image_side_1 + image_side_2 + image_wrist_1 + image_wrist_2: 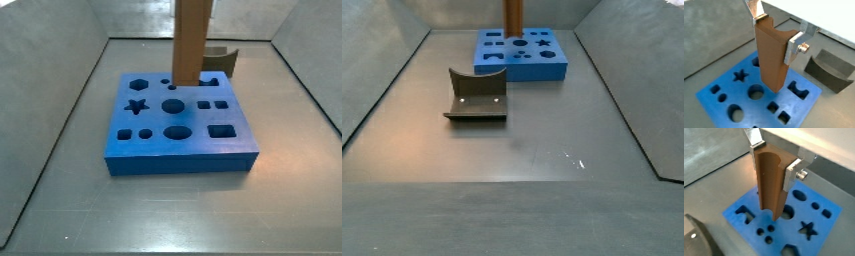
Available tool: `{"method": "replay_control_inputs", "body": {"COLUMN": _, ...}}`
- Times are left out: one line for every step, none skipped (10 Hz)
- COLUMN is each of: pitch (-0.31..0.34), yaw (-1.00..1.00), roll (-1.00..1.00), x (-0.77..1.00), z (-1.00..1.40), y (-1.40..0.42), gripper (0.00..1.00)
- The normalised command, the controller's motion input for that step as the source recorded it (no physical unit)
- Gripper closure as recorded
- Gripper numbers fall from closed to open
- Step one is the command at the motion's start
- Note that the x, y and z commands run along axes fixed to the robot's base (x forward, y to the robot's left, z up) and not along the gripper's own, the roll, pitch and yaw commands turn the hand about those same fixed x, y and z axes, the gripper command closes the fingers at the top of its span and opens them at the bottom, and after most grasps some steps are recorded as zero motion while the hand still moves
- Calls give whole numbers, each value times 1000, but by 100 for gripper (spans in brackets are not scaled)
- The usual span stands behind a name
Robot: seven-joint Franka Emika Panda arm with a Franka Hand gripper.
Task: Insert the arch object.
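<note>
- One tall, slim brown wooden column with flat sides, the arch object (pixel 771 57), hangs upright over the blue foam board with shaped cut-outs (pixel 181 150), its lower end at the board's far edge in a side view
- Both wrist views show the gripper (pixel 777 31) clamped on the column's upper part, its flat silver finger plates (pixel 793 174) pressed against opposite sides; one side view shows just bits of the plates at its top edge, the other only the column (pixel 513 18) coming down from above
- Whether the column's tip already touches the board cannot be told, but it is not in an opening: the wrist views show its lower end over the solid surface between the openings
- Beside the board, apart from it, stands the squat dark grey-brown piece with a curved hollow (pixel 476 95), playing no part in the grip
- Risk, as I judge it: if the tip is slightly off its matching hole, pushing down would land it on the foam rim, jamming or denting the board
- A small tilt or twist in the grasp could wedge the long column against the hole's walls
- Pressing hard might also let the smooth wood slip between the pads
</note>
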Motion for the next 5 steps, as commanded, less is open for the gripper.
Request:
{"method": "replay_control_inputs", "body": {"pitch": 56, "yaw": 17, "roll": 0, "x": 617, "z": -260, "y": 374, "gripper": 100}}
{"method": "replay_control_inputs", "body": {"pitch": 29, "yaw": 51, "roll": 0, "x": 551, "z": -254, "y": 340, "gripper": 100}}
{"method": "replay_control_inputs", "body": {"pitch": 31, "yaw": 51, "roll": 0, "x": 531, "z": -237, "y": 309, "gripper": 100}}
{"method": "replay_control_inputs", "body": {"pitch": 59, "yaw": 29, "roll": 6, "x": 551, "z": -220, "y": 291, "gripper": 100}}
{"method": "replay_control_inputs", "body": {"pitch": 67, "yaw": 9, "roll": 0, "x": 554, "z": -217, "y": 266, "gripper": 100}}
